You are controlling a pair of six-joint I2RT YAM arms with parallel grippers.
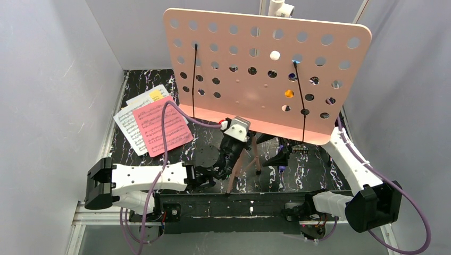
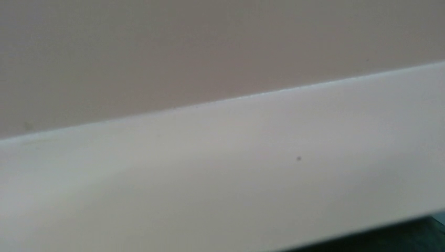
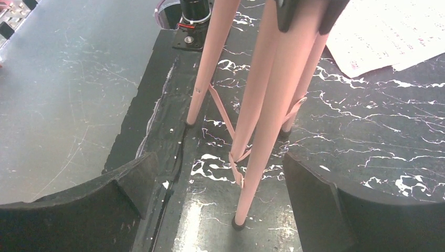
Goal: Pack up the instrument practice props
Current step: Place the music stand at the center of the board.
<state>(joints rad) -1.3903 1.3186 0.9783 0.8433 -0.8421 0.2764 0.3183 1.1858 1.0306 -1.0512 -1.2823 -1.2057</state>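
Room and edges: grey walls close in the table (image 1: 143, 85) on the left and right. The sheet-music holder (image 1: 255, 101) stands upright mid-table, and its wide pink panel overhangs most of the far right area. White pipe frame (image 1: 279, 8) shows just behind its top edge.

Left gripper (image 1: 235, 126): raised to the panel's lower lip, left of centre. The fingers are hidden from above. The left wrist view shows only blurred pale pink surfaces at very close range, so I cannot tell how the fingers stand.

Right gripper (image 3: 218, 168): low under the panel's right part, fingers spread wide. The tripod legs (image 3: 268, 115) rise between them, untouched, feet on the dark marbled mat.

Hidden: the table under and behind the panel, and the dark objects near the legs, hard to make out.

Around: printed music pages (image 1: 130, 125) lie flat at far left with a pink music sheet on top. A purple cable (image 1: 166, 139) crosses the pink sheet.
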